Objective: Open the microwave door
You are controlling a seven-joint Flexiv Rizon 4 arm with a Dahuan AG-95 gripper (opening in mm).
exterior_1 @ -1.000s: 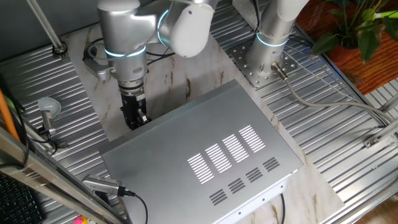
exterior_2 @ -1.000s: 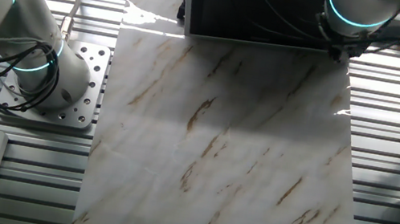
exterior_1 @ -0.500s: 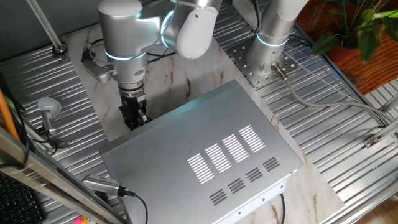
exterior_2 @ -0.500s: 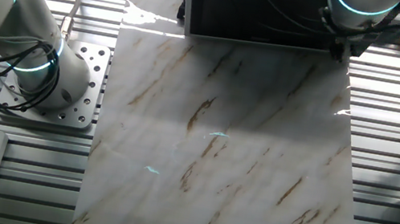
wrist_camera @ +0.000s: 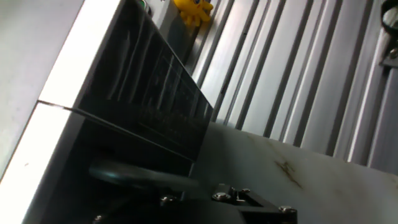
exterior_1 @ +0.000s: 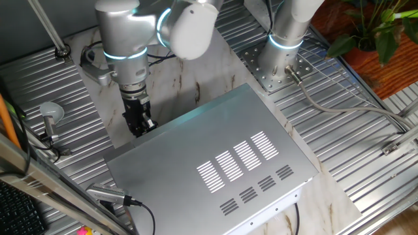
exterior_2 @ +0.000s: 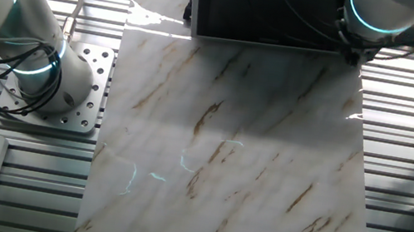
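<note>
Gripper (exterior_1: 137,123) down at the microwave (exterior_1: 215,160) front corner; jaws hidden, can't tell. The microwave door (exterior_2: 270,13) looks stiff and hinged, best pulled at its free edge.

Silver-grey cylindrical arm segments (exterior_1: 124,32) with glowing cyan joint rings, white rounded joint cap (exterior_1: 189,29), black cables, dark boxy claw (exterior_1: 138,123), screw-studded metal base plate (exterior_2: 80,95).
</note>
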